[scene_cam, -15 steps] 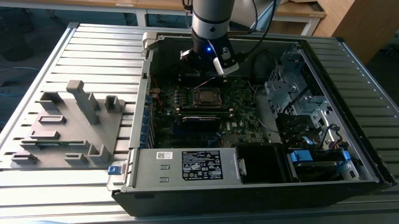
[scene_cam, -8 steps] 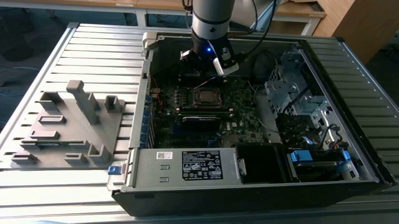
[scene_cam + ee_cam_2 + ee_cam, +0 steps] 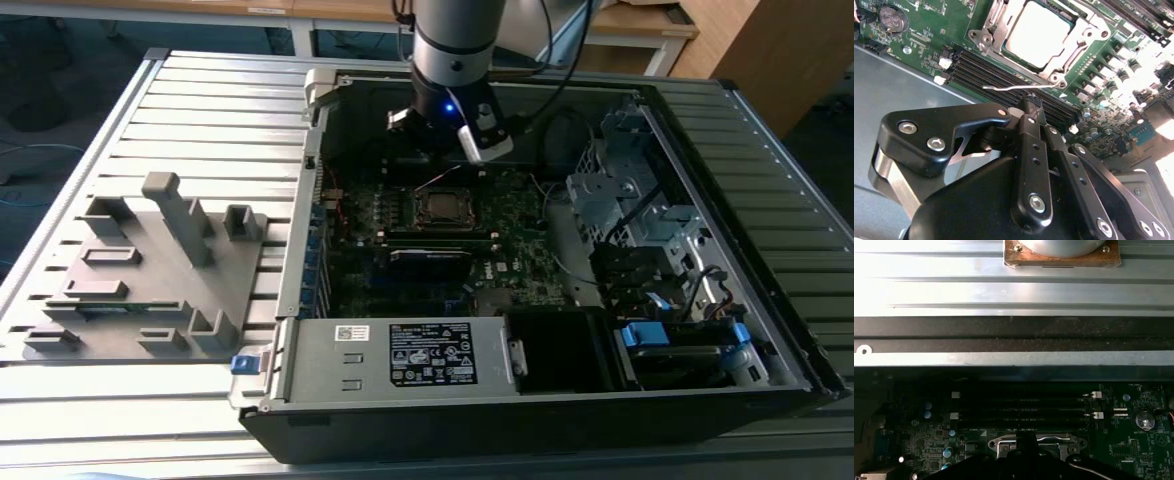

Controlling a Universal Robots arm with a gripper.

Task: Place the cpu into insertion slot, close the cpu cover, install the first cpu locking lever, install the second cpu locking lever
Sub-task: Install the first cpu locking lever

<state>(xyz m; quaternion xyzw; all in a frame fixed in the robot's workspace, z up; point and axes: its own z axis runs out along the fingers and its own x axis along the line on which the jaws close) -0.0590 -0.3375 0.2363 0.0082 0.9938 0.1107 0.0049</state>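
The cpu point(image 3: 1041, 32) sits in the insertion slot point(image 3: 985, 37) with the cpu cover point(image 3: 1088, 39) down. The closed gripper point(image 3: 1031, 102), at the slot's twelve o'clock in the exterior view, is just beside an apparently unlatched locking lever point(image 3: 1014, 87).

your slatted metal table point(image 3: 200, 90) carries an open computer case point(image 3: 534, 425) lying on its side and, on the exterior view's left, a grey moulded fixture point(image 3: 147, 290) with upright posts just beside it.

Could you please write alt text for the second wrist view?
The shut black tool has its tip at a thin silvery locking lever on the green motherboard. Close by, the cpu lies seated under the closed cpu cover.
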